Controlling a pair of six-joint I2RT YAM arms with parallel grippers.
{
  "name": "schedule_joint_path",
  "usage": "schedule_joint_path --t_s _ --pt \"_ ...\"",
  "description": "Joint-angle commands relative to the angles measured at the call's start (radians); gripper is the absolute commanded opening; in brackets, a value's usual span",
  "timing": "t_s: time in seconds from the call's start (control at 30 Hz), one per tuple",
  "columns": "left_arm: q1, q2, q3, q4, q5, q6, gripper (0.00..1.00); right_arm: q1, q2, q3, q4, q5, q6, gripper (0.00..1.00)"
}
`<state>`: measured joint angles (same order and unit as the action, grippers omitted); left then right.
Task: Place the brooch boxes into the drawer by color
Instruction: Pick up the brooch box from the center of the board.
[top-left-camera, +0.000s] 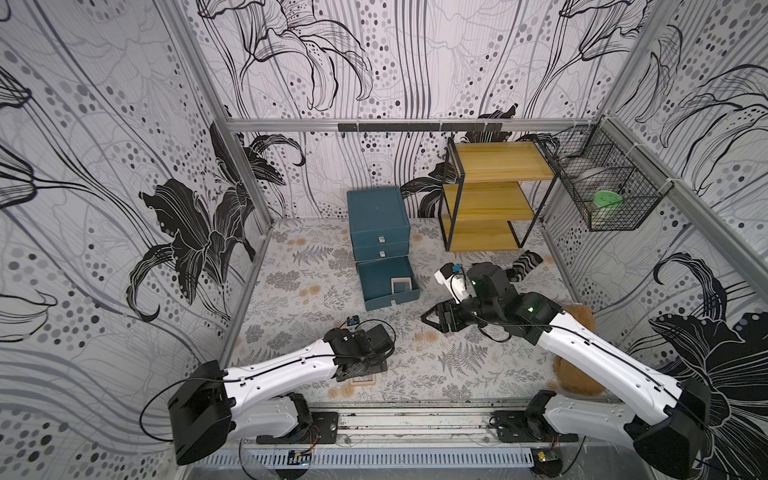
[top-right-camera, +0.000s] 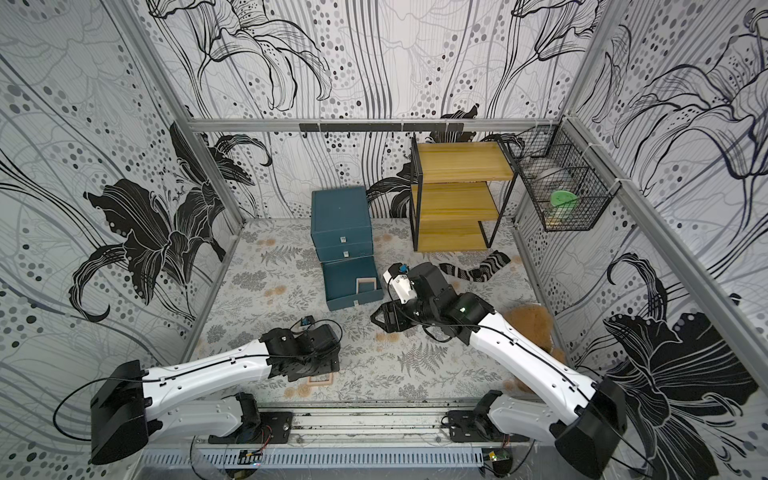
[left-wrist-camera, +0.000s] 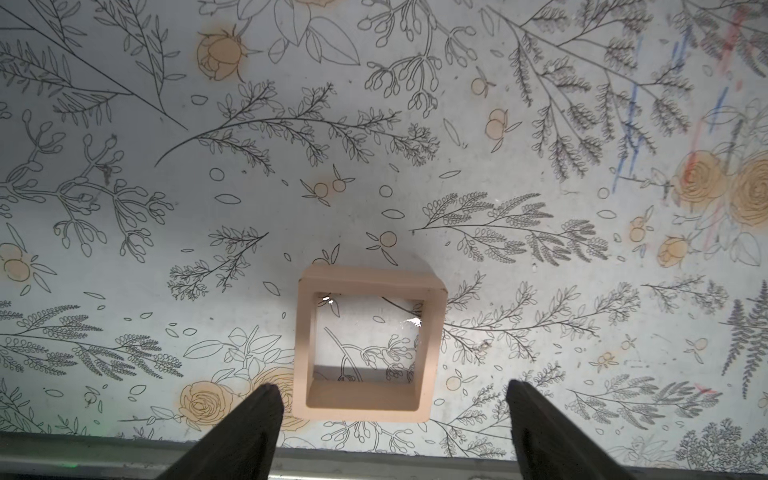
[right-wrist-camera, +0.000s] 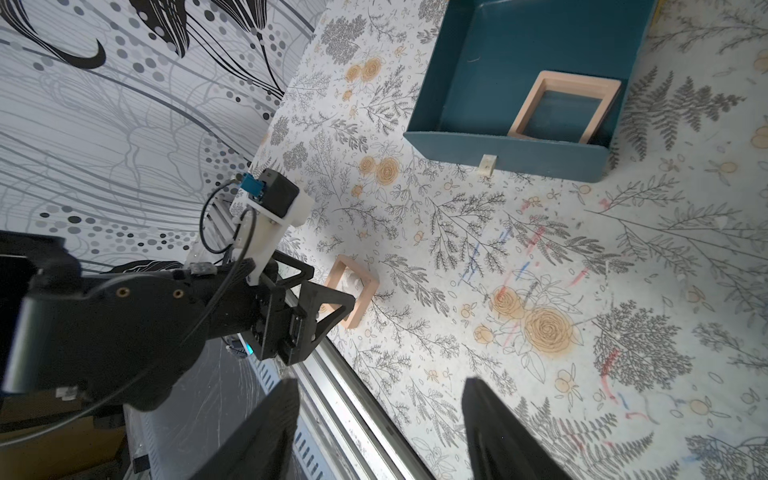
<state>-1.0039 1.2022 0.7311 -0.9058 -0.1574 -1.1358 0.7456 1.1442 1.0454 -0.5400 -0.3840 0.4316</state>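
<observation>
In both top views I see the teal drawer chest (top-left-camera: 378, 216) standing at the back of the floral worktop (top-left-camera: 291, 299), its bottom drawer (top-left-camera: 384, 276) pulled out and the two above it shut. A pinkish-tan brooch box (top-left-camera: 402, 286) lies flat in that drawer's front right corner. The second pinkish-tan brooch box (top-left-camera: 363, 380) lies on the worktop near the front rail, directly under the left end effector (top-left-camera: 363, 372), which points downward. The right end effector (top-left-camera: 430, 319) hangs just right of the open drawer, aimed left, and a striped sock (top-left-camera: 524, 264) lies behind it, in front of the wooden shelf (top-left-camera: 490, 195). On my left wrist view, the jaws are spread wide, one tip either side of the box's near edge, clear of the frame and gripping nothing. On my right wrist view, that end effector's jaws are parted with only bare worktop between them. The open drawer with its box shows beyond, and the left arm is poised over the loose box.
</observation>
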Motion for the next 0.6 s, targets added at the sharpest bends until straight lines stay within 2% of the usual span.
schedule_joint_path --t_s 0.0,0.57 --pt "-0.011 -0.001 -0.013 0.009 -0.018 -0.024 0.93 -0.003 -0.026 0.005 -0.022 -0.026 -0.01 0.68" --pt "-0.02 0.052 -0.098 0.103 -0.003 -0.007 0.9 -0.003 -0.016 -0.002 -0.008 -0.061 -0.002 0.69"
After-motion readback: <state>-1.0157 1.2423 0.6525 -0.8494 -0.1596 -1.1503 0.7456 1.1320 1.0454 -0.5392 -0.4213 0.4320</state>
